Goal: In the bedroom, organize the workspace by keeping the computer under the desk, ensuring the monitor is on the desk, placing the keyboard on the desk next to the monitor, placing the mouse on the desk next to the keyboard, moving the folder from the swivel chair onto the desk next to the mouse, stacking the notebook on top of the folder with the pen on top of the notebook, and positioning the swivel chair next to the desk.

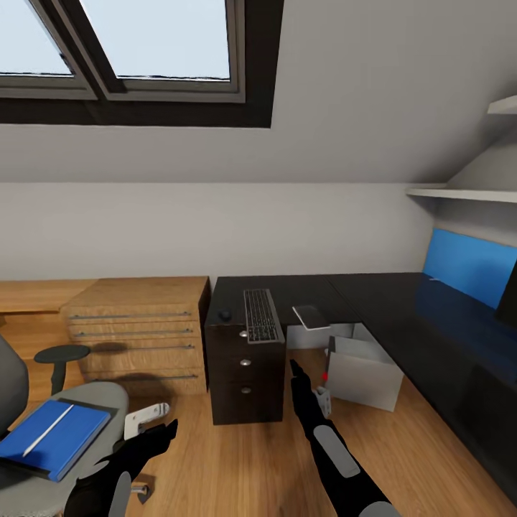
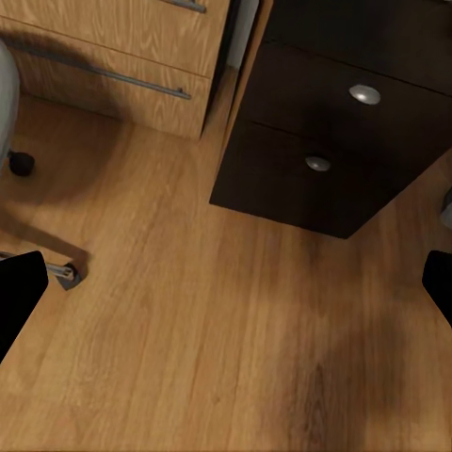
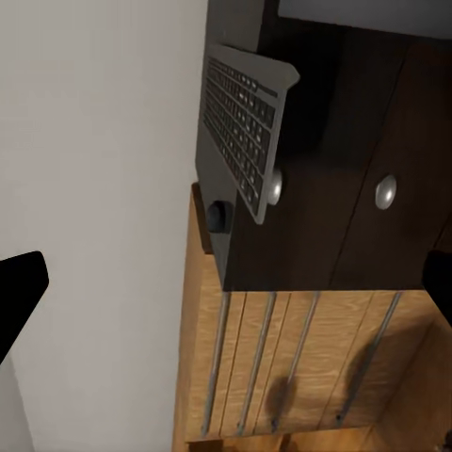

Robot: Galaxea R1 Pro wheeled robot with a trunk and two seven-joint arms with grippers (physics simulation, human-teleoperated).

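Note:
The grey swivel chair stands at the lower left. On its seat lies a blue folder with a white pen across it and a dark layer beneath. On the dark desk the keyboard overhangs the front edge, with the mouse left of it and a flat pale item, maybe the notebook, to its right. The keyboard and mouse show again in the right wrist view. A pale grey computer sits under the desk. My left gripper hangs open beside the chair over the floor. In front of the drawers my right gripper is open too. Both are empty.
A dark drawer unit under the desk's left end faces me, and a wooden dresser stands left of it. A blue panel rises at the desk's right, with shelves above it. Wood floor lies open between chair and drawers.

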